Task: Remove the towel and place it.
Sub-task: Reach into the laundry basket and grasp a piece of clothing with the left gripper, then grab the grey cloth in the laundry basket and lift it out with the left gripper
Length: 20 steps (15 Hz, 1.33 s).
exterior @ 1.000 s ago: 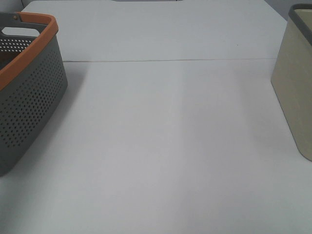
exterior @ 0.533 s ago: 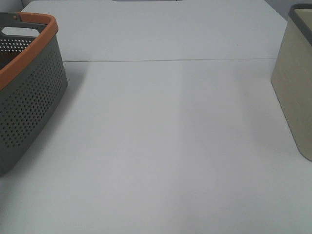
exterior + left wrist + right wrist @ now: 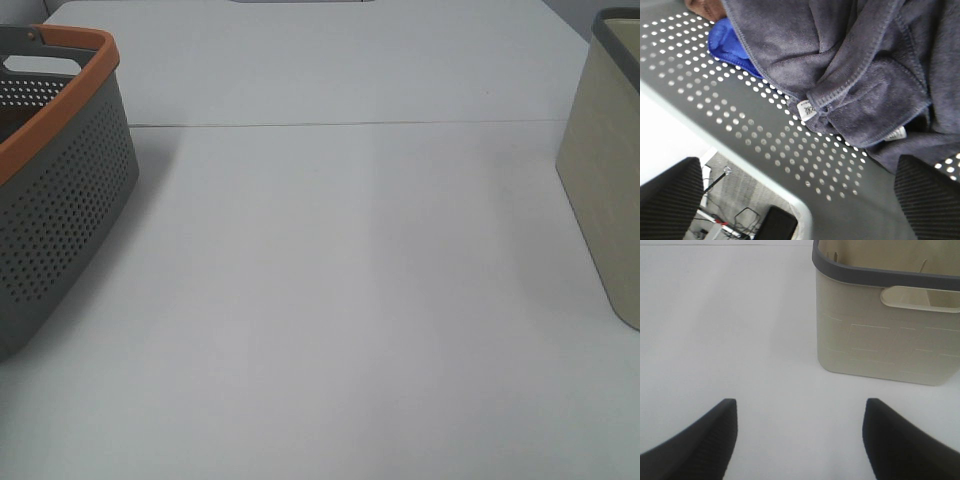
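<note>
The towel (image 3: 855, 65), a dark grey-navy cloth with a stitched hem and small white tags, lies crumpled inside the perforated grey basket (image 3: 730, 115). My left gripper (image 3: 800, 200) hangs open just above the basket's wall, fingers wide apart, with the towel ahead of them and nothing between them. My right gripper (image 3: 800, 440) is open over the white table, empty, facing a cream bin (image 3: 890, 330). Neither gripper shows in the exterior high view, where the basket (image 3: 60, 200) stands at the left.
A blue cloth (image 3: 727, 45) peeks from under the towel in the basket. The cream bin (image 3: 605, 170) with a dark grey rim stands at the table's right edge. A seam (image 3: 340, 124) crosses the white table (image 3: 330, 300).
</note>
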Motion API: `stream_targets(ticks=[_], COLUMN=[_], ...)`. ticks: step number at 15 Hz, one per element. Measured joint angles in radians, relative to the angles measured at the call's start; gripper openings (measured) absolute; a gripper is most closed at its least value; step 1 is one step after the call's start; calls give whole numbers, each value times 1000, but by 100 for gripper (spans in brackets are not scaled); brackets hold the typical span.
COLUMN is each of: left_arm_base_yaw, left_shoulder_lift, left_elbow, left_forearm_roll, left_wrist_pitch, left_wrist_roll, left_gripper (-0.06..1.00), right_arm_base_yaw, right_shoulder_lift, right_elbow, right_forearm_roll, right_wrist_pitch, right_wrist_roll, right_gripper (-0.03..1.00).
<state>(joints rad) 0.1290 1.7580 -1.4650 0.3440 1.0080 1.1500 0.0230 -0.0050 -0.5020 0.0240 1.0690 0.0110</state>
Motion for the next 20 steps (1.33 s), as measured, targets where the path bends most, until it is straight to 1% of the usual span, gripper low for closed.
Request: stream_targets(ticks=[2,6,7,8,9,10,12,14,15,16,17,19,20], left_arm_base_yaw=[0,0,0,0,0,0,0,0,0,0,0,0,0], left_shoulder_lift=[35,114,128,136,136,140,170,207,220,225,225,225,225], left_elbow=[16,30,52,124,137,159,166,168,168,168,168,168,168], left_forearm_roll=[29,45,52,74,79,86,95,100,100,100,100,100,100], left_wrist_pitch=[-64,-110,-142,-238,-258,-305,-337,-354,-360,-367,-371,-374,-378], left_wrist_roll=[12,28,28,28,31,36,45,46,46,46,46,38,24], left_gripper=[98,98,98,98,98,98,98,95,90,83,73,48,42], right_arm_base_yaw=[0,0,0,0,0,0,0,0,0,0,0,0,0], right_shoulder_lift=[0,0,0,0,0,0,0,0,0,0,0,0,0], right_elbow=[0,0,0,0,0,0,0,0,0,0,0,0,0], right_forearm_roll=[0,0,0,0,0,0,0,0,0,0,0,0,0], right_wrist_pitch=[0,0,0,0,0,0,0,0,0,0,0,0,0], right_wrist_roll=[0,0,0,0,0,0,0,0,0,0,0,0,0], right_gripper=[63,63,63,63,63,63,63,63,63,63,63,63,63])
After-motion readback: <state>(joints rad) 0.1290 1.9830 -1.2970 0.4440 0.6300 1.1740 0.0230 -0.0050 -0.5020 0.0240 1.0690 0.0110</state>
